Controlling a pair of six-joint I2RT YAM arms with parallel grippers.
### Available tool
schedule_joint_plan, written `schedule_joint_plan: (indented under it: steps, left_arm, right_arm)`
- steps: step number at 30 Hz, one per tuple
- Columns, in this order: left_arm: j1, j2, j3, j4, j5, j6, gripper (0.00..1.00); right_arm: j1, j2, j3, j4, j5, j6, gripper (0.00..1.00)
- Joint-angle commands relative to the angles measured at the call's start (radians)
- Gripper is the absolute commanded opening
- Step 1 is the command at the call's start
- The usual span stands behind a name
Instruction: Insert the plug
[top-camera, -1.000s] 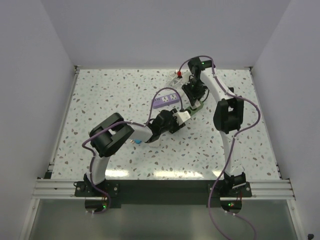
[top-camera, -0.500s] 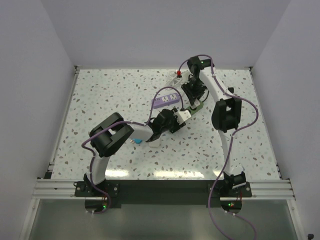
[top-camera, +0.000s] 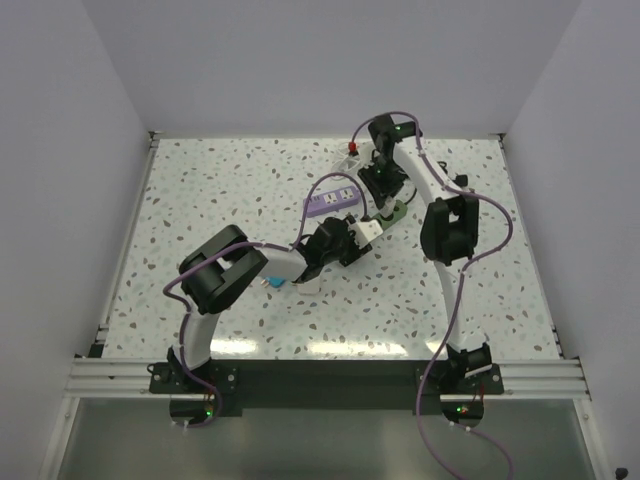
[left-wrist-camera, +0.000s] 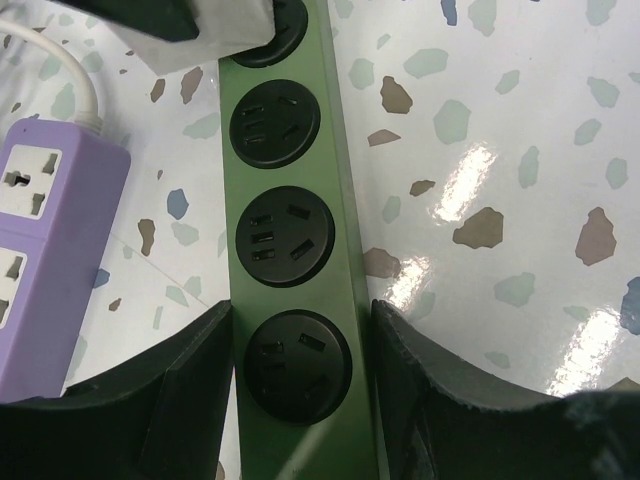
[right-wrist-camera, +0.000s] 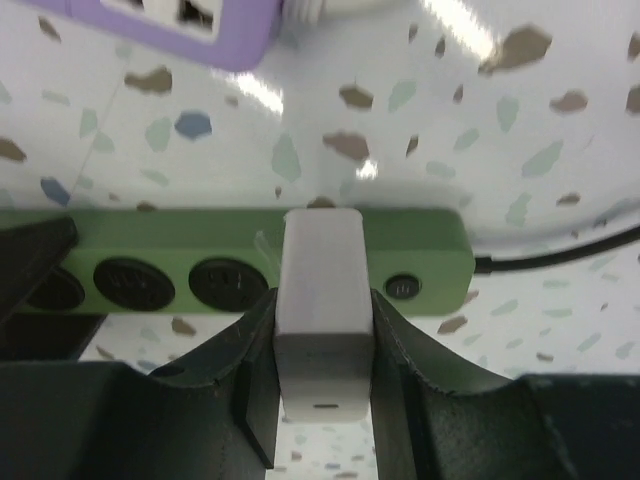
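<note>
The right gripper (right-wrist-camera: 322, 300) had its fingers (right-wrist-camera: 236, 372) clamped on the white plug (right-wrist-camera: 320, 290), one dark pad against each long side of its blocky body. The plug stood on the green power strip (left-wrist-camera: 345, 200), over the covered socket (left-wrist-camera: 290, 35) nearest the strip's small dark button (right-wrist-camera: 402, 287); past that end a black cord (right-wrist-camera: 560, 248) ran off across the speckled table (left-wrist-camera: 520, 150). In the left wrist view the plug hid most of that socket, and whether its pins were fully seated could not be told. The left gripper (left-wrist-camera: 302, 325) straddled the other end of the same strip, its fingers (left-wrist-camera: 185, 395) pressed against both long edges beside the last socket (left-wrist-camera: 298, 365). Two bare sockets (left-wrist-camera: 284, 237) lay between the grippers. A purple power strip (left-wrist-camera: 50, 250) with a white cable (left-wrist-camera: 85, 85) lay near the green one, a narrow gap of table between them
</note>
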Motion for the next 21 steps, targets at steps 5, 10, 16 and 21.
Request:
schedule_joint_plan:
  steps: [5, 10, 16, 21]
  left_arm:
    - [-0.093, 0.106, 0.01, -0.109, 0.305, 0.031, 0.0]
    - [-0.087, 0.111, 0.003, -0.106, 0.297, 0.017, 0.0]
    - [-0.083, 0.082, -0.049, -0.049, 0.261, -0.014, 0.0]
    - [-0.078, 0.082, -0.052, -0.042, 0.27, -0.031, 0.0]
  right_arm:
    - [0.047, 0.153, -0.048, 0.013, -0.027, 0.014, 0.0]
    - [0.044, 0.056, -0.207, 0.088, -0.036, 0.024, 0.0]
    - [0.041, -0.068, -0.442, 0.237, -0.022, 0.057, 0.0]
    - [0.028, -0.128, -0.569, 0.292, -0.029, 0.071, 0.0]
